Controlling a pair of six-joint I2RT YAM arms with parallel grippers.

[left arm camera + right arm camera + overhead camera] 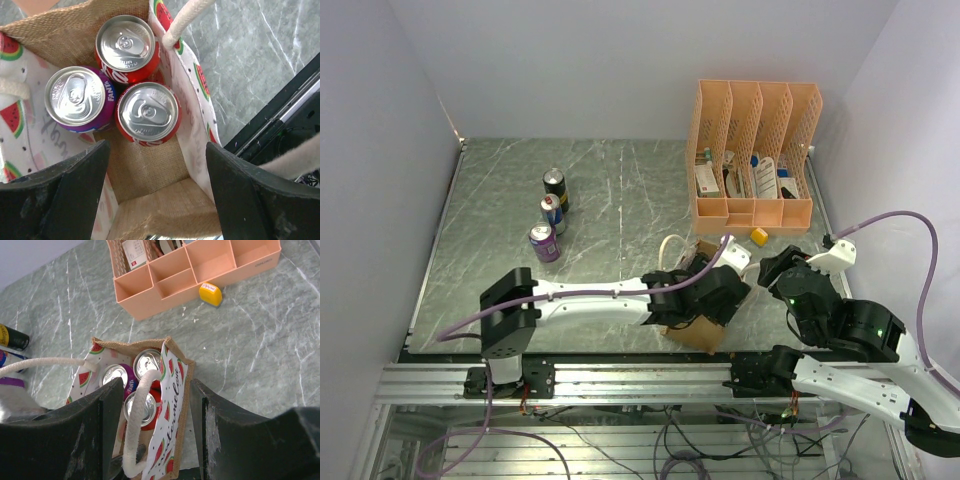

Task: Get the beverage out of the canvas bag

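Observation:
The canvas bag (65,30) stands open under my left gripper (157,146). It has burlap ends, white watermelon-print sides and rope handles. Three beverage cans stand in it: a red one (127,47), a purple Fanta (75,97) and a second red one (147,112). The left jaws are open above the bag's empty near part and hold nothing. From above, the left gripper (692,312) covers most of the bag (695,338). My right gripper (156,385) is open. A rope handle (135,425) and the printed side of the bag (175,385) show beyond its fingers, and I see no squeeze on them.
A peach file organizer (755,150) with small packs stands at the back right, with a yellow block (759,236) in front of it. Three cans (552,210) stand in a row on the left of the marble table. Walls close off three sides.

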